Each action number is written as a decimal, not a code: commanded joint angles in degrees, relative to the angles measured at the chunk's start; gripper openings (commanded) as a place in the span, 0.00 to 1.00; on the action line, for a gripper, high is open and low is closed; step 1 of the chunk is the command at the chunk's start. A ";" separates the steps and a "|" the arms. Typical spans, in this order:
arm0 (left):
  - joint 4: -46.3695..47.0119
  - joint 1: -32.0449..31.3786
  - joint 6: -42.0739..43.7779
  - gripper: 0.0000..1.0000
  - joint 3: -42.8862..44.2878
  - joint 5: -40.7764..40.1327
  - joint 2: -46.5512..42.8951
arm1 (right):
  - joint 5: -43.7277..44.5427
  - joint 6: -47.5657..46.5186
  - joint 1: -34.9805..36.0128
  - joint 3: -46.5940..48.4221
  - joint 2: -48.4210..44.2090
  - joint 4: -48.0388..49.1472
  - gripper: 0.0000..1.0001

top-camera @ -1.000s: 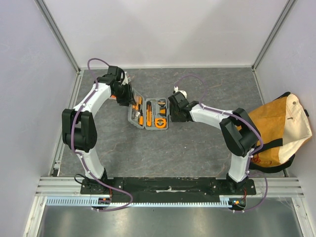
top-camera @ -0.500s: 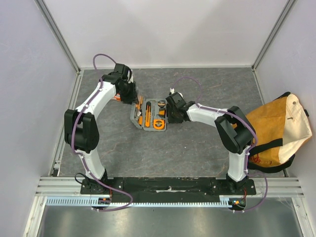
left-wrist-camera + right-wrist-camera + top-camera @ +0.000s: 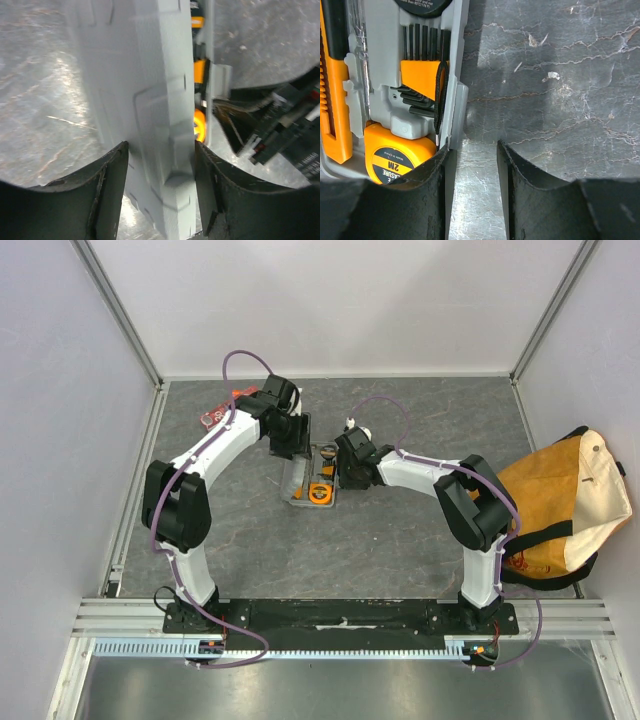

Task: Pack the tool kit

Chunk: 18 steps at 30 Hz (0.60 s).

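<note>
While the lid (image 3: 150, 75) of the tool kit (image 3: 312, 492) stands up on edge, both arms crowd the case in the middle of the table (image 3: 400, 540).

Left pincer (image 3: 160, 147) straddles that grey lid with a finger close by each face, but I cannot tell whether it is clenched or released (the lid fills nearly the whole gap). Right pincer (image 3: 472, 145) sits at the case's right rim, spread apart and grasping nothing, one finger over the rim and the other over bare table. Inside the tray, the orange tape measure (image 3: 395, 157) lies nearest that pincer. Black hex keys (image 3: 422, 45) in an orange holder sit just beyond it, and a long orange-and-black tool (image 3: 332, 100) runs along the far side. The tan bag (image 3: 560, 495) lies well off to the right.
</note>
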 commanded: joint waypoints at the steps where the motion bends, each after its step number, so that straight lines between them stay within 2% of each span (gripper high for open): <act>1: 2.09 -2.09 -0.90 0.63 0.85 3.89 -0.06 | 0.54 1.99 0.87 -0.02 1.50 0.43 0.44; 4: 2.10 -2.53 -1.43 0.70 0.93 5.22 -0.33 | 3.43 3.13 0.78 -0.28 0.45 -1.06 0.44; 12: 4.03 -2.44 -3.10 0.71 -0.73 4.09 -4.54 | 13.11 4.98 0.52 -3.53 -4.20 -6.96 0.44; 16: 3.94 -2.18 -3.10 0.71 -2.22 0.39 -3.76 | 13.73 4.81 0.61 -2.93 -6.84 -6.96 0.47; 18: 4.03 -1.66 -3.36 0.71 -3.28 -0.49 -2.97 | 13.12 4.46 0.35 -0.82 -8.16 -7.31 0.53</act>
